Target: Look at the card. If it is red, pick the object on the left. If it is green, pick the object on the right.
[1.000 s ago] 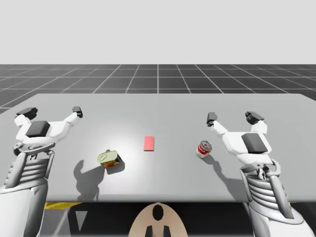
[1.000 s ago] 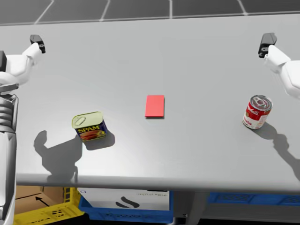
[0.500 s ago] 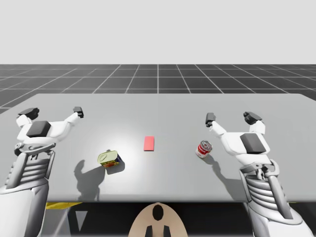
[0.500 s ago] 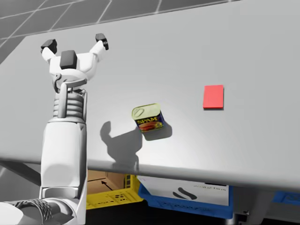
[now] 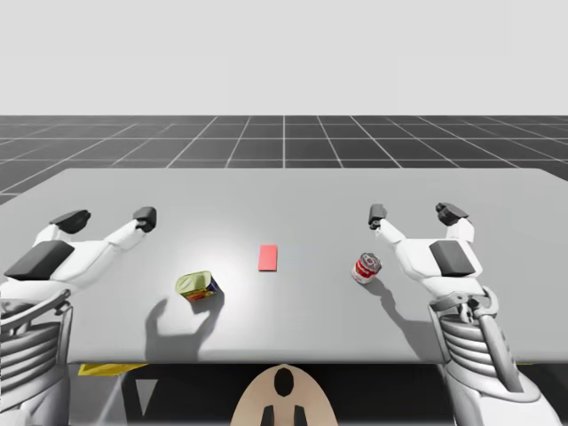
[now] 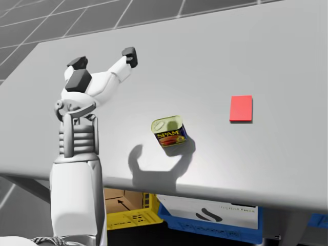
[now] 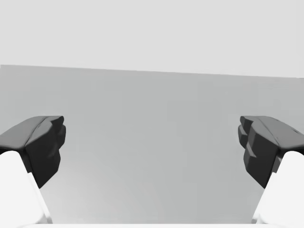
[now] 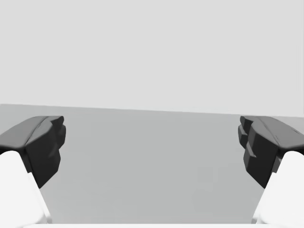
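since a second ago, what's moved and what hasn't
My left gripper has shifted back toward me and a little closer to the yellow-topped rectangular can, open and empty as before. My head has turned left, so the head view now faces that can and my left arm. Nothing was grasped or released. The red card, the red-and-white round can and my open right gripper stayed put.

Red card point(image 5: 268, 257) flat between blue rectangular tin point(image 5: 196, 286) and red can point(image 5: 366, 267)
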Motion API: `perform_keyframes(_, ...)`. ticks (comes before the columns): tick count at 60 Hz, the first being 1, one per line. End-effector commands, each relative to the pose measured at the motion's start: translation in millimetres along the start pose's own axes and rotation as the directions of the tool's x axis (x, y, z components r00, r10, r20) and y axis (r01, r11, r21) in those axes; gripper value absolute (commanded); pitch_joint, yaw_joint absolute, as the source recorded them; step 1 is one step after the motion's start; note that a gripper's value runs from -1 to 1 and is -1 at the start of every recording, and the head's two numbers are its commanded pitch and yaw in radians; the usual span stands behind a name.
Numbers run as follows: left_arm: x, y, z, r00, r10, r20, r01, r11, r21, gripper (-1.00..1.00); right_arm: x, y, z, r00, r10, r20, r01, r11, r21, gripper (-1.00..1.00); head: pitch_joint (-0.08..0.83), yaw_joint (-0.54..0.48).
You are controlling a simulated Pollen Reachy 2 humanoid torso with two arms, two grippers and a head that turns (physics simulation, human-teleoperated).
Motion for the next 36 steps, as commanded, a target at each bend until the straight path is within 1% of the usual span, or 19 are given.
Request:
perform_keyframes(1, -8, -0.9, 40, 0.996, 0.062, -0.063, -0.067, 0.995, -0.077, -1.0, -2, 2.0, 0, 1.0, -0.007, -0.008, 0.007, 1.0, 0.001, -1.0, 0.73, 0.39)
perform_keyframes(2, -10, -0.5, 43, 0.996, 0.058, -0.063, -0.063, 0.995, -0.08, -1.0, -3, 2.2, 0, 1.0, -0.007, -0.008, 0.007, 1.0, 0.001, -1.0, 0.73, 0.39)
perform_keyframes(3, -14, 0.1, 52, 0.995, 0.059, -0.077, -0.066, 0.994, -0.092, -1.0, -3, 2.4, 0, 1.0, -0.005, -0.01, 0.005, 1.0, 0.001, -1.0, 0.73, 0.39)
perform_keyframes(5, -17, 0.3, 58, 0.994, 0.06, -0.095, -0.069, 0.993, -0.095, -1.0, -4, 2.4, -1, 1.0, -0.006, -0.011, 0.006, 1.0, 0.001, -1.0, 0.73, 0.39)
perform_keyframes(8, -23, 0.5, 69, 0.995, 0.044, -0.093, -0.053, 0.994, -0.096, -1.0, -4, 2.7, -1, 1.0, -0.005, -0.013, 0.005, 1.0, 0.002, -1.0, 0.728, 0.39)
perform_keyframes(9, -25, 0.5, 71, 0.994, 0.047, -0.096, -0.056, 0.994, -0.097, -1.0, -5, 2.7, -1, 1.0, -0.005, -0.013, 0.005, 1.0, 0.002, -1.0, 0.729, 0.39)
perform_keyframes(10, -31, -0.8, 79, 0.992, 0.05, -0.115, -0.062, 0.993, -0.101, -1.0, -5, 2.8, -1, 1.0, -0.005, -0.014, 0.005, 1.0, 0.002, -1.0, 0.73, 0.39)
perform_keyframes(13, -36, -1.2, 85, 0.992, 0.041, -0.119, -0.054, 0.992, -0.111, -1.0, -5, 3.0, -1, 1.0, -0.005, -0.015, 0.005, 1.0, 0.002, -1.0, 0.729, 0.4)
perform_keyframes(15, -42, -2.7, 91, 0.99, 0.046, -0.134, -0.061, 0.992, -0.108, -1.0, -5, 3.3, -1, 1.0, -0.004, -0.016, 0.004, 1.0, 0.003, -1.0, 0.729, 0.4)
perform_keyframes(21, -60, -6.8, 103, 0.983, 0.035, -0.181, -0.059, 0.99, -0.128, -1.0, -7, 3.2, -3, 1.0, -0.004, -0.018, 0.004, 1.0, 0.005, -1.0, 0.73, 0.4)
perform_keyframes(23, -70, -9.4, 107, 0.978, 0.025, -0.208, -0.057, 0.988, -0.146, -1.0, -7, 3.3, -3, 1.0, -0.004, -0.019, 0.004, 1.0, 0.005, -1.0, 0.73, 0.4)
perform_keyframes(25, -78, -12.0, 109, 0.974, 0.028, -0.226, -0.063, 0.987, -0.146, -1.0, -7, 3.4, -3, 1.0, -0.004, -0.019, 0.004, 1.0, 0.005, -1.0, 0.732, 0.4)
perform_keyframes(28, -86, -15.2, 112, 0.97, 0.02, -0.241, -0.059, 0.985, -0.159, -1.0, -7, 3.4, -3, 1.0, -0.004, -0.019, 0.004, 1.0, 0.004, -1.0, 0.733, 0.4)
perform_keyframes(29, -94, -18.3, 114, 0.964, 0.025, -0.264, -0.071, 0.984, -0.163, -1.0, -7, 3.5, -3, 1.0, -0.004, -0.02, 0.004, 1.0, 0.004, -1.0, 0.734, 0.39)
perform_keyframes(30, -97, -19.7, 115, 0.961, 0.028, -0.274, -0.076, 0.984, -0.164, -1.0, -8, 3.5, -3, 1.0, -0.004, -0.02, 0.005, 1.0, 0.003, -1.0, 0.734, 0.39)
perform_keyframes(32, -102, -21.8, 116, 0.959, 0.023, -0.281, -0.074, 0.982, -0.172, -1.0, -8, 3.6, -3, 1.0, -0.004, -0.02, 0.004, 1.0, 0.003, -1.0, 0.735, 0.39)
perform_keyframes(34, -112, -26.3, 118, 0.951, 0.034, -0.308, -0.092, 0.981, -0.174, -1.0, -8, 3.9, -3, 1.0, -0.004, -0.021, 0.004, 1.0, 0.003, -1.0, 0.735, 0.39)
perform_keyframes(36, -117, -28.4, 118, 0.947, 0.036, -0.318, -0.096, 0.98, -0.177, -1.0, -8, 4.0, -3, 1.0, -0.003, -0.021, 0.003, 1.0, 0.003, -1.0, 0.735, 0.39)
